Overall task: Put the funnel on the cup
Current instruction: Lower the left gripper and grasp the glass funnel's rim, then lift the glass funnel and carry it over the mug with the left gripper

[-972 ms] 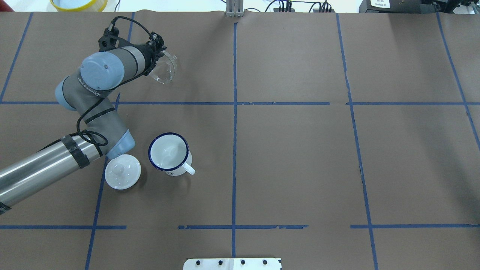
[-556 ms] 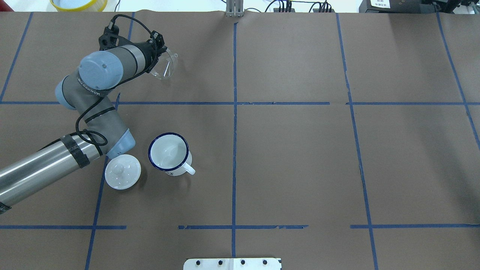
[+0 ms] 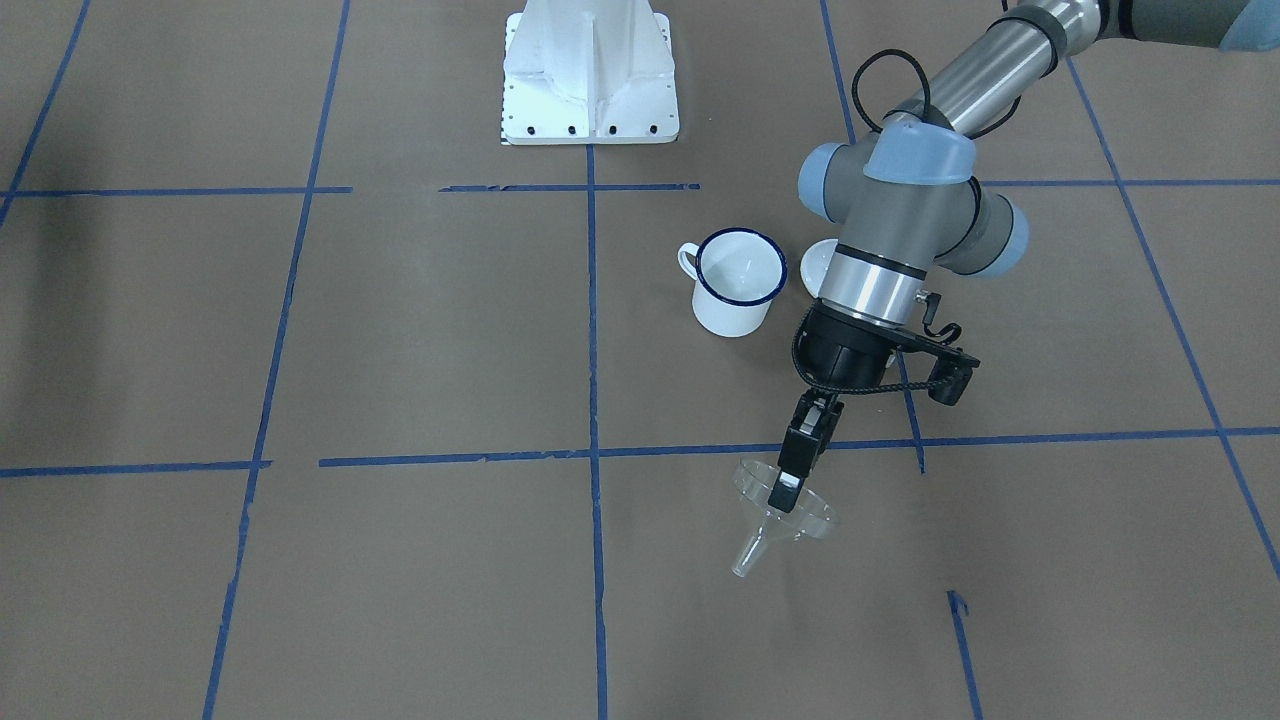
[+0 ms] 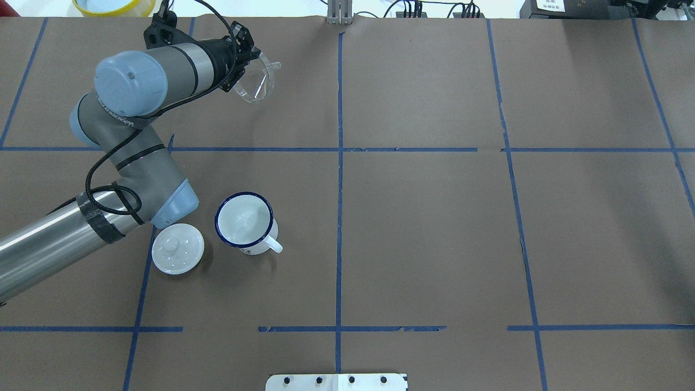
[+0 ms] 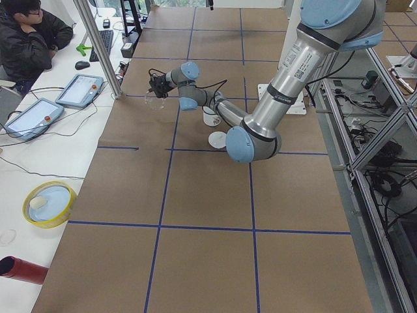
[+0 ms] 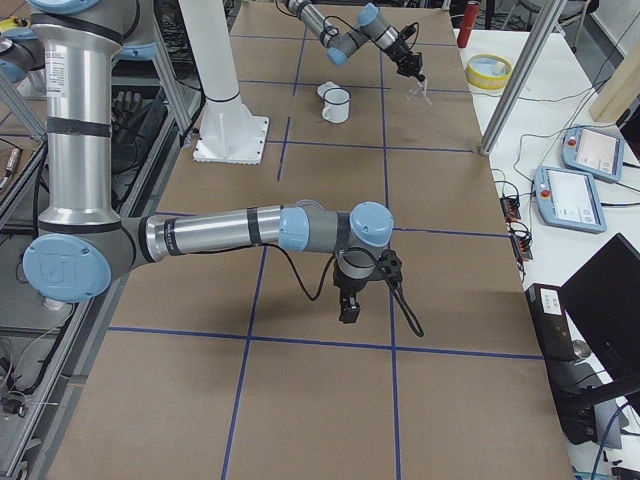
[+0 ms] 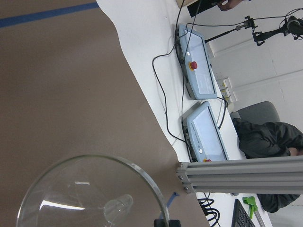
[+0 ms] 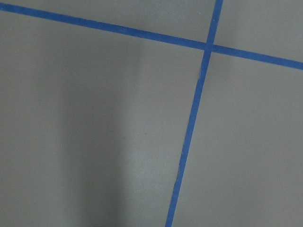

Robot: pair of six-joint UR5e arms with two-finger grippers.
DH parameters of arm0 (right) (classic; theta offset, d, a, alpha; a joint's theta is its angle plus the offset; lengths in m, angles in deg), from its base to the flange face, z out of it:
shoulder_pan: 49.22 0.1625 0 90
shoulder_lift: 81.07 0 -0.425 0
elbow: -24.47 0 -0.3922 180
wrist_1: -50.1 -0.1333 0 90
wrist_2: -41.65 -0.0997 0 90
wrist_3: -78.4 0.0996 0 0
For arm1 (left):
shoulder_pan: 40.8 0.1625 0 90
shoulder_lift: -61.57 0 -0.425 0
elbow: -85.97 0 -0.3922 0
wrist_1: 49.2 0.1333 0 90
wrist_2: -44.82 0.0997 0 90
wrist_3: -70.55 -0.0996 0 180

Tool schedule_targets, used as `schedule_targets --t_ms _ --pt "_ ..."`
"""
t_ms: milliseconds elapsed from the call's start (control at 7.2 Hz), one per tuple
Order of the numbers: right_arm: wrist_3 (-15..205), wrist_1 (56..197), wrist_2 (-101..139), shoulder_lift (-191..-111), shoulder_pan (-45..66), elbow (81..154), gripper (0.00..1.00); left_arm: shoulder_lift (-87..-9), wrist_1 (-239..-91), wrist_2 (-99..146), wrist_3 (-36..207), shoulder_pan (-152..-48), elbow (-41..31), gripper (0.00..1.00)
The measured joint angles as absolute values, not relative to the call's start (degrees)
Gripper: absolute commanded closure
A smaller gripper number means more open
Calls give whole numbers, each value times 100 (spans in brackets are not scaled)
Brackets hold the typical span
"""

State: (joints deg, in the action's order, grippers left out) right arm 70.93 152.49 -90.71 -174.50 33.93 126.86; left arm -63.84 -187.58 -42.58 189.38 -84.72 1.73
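Observation:
My left gripper (image 4: 251, 58) is shut on the rim of the clear funnel (image 4: 256, 82) and holds it in the air over the table's far left part, tilted with its spout pointing away from me. In the front view the funnel (image 3: 786, 516) hangs below the fingers (image 3: 783, 488). It fills the lower left of the left wrist view (image 7: 90, 194). The white mug with the blue rim (image 4: 244, 220) stands upright and empty, well nearer my base than the funnel; it also shows in the front view (image 3: 738, 280). My right gripper (image 6: 350, 305) shows only in the right side view; I cannot tell whether it is open.
A round white knobbed lid (image 4: 177, 248) lies just left of the mug, under my left forearm. A yellow bowl (image 4: 114, 5) sits beyond the far left edge. An aluminium post (image 4: 339, 12) stands at the far edge. Tablets and cables lie past the paper's edge (image 7: 199, 75).
My left arm has swung the funnel up, farther away and a little to the right. The funnel has tilted, so its spout now shows. Mug and lid have not moved.

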Motion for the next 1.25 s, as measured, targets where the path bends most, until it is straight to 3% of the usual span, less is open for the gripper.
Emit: schedule_targets --t_ms 417,694,972,1250 --pt "7093 15249 -9072 -17447 3393 12686 0 -6416 -15697 -5078 17910 -8442 -1761 100" --pt "7093 15249 -9071 -17449 3393 12686 0 -6566 -13724 -5648 17134 -8424 -2659 100" --pt "7093 15249 -9071 -17450 3393 12686 0 -7092 -11998 -6070 16395 -8374 -3026 100" --pt "7093 15249 -9071 -17450 3393 12686 0 -7351 -11080 -6260 15664 -8162 -2783 100"
